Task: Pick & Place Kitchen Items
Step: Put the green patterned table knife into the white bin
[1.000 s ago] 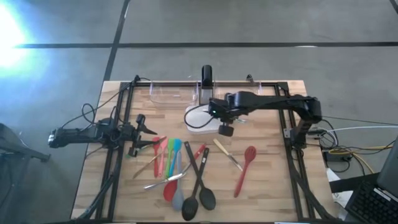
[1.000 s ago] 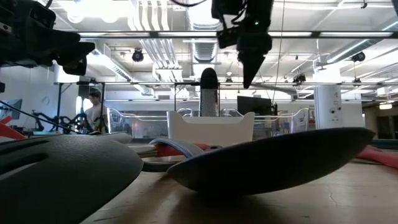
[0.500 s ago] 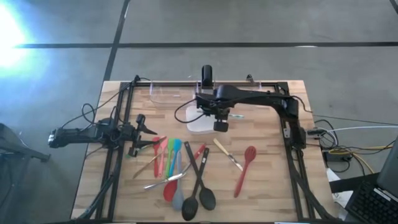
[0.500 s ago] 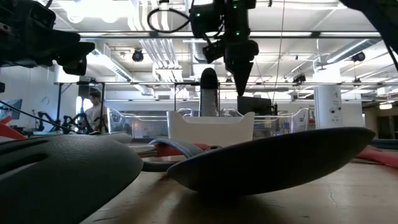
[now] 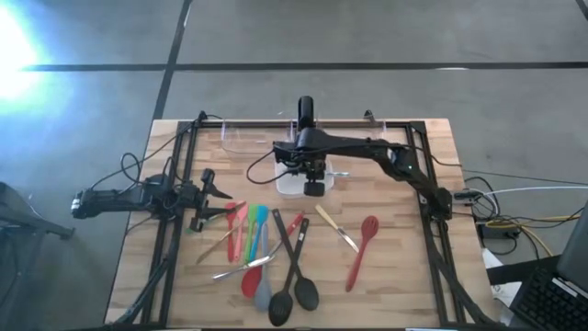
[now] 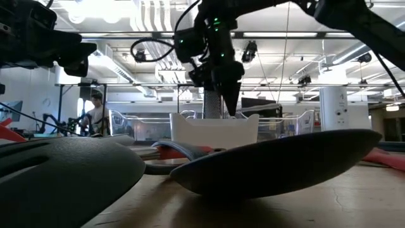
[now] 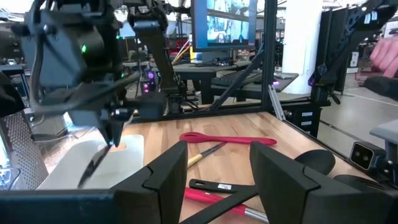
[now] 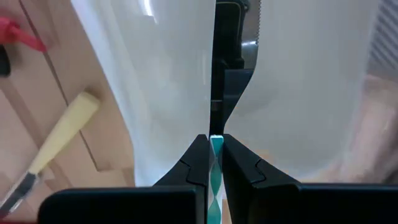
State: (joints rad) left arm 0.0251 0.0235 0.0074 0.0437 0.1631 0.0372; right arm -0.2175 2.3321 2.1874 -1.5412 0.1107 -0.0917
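Note:
The kitchen items lie flat on the wooden table: a cluster of red, green, blue, black and metal utensils (image 5: 262, 253), a cream-handled knife (image 5: 335, 228) and a red spoon (image 5: 362, 248). My right gripper (image 5: 313, 187) hangs shut, pointing down, just above the white square dish (image 5: 290, 182). A thin teal-and-white thing shows between its fingers (image 8: 199, 155), and its tip (image 6: 231, 109) stands clear over the dish's rim (image 6: 214, 130). My left gripper (image 5: 220, 190) waits level at the table's left edge, open, with nothing between its fingers (image 7: 168, 171).
Clear plastic bins (image 5: 253, 138) stand along the far edge behind the dish, beside a black post (image 5: 304, 110). A black frame (image 5: 184, 184) runs along the table's left, right and far sides. Bare wood lies at the near right (image 5: 413, 285).
My right gripper has moved toward the table's left edge and down, coming in over the white dish, and has stayed shut. The utensils and the dish lie as before.

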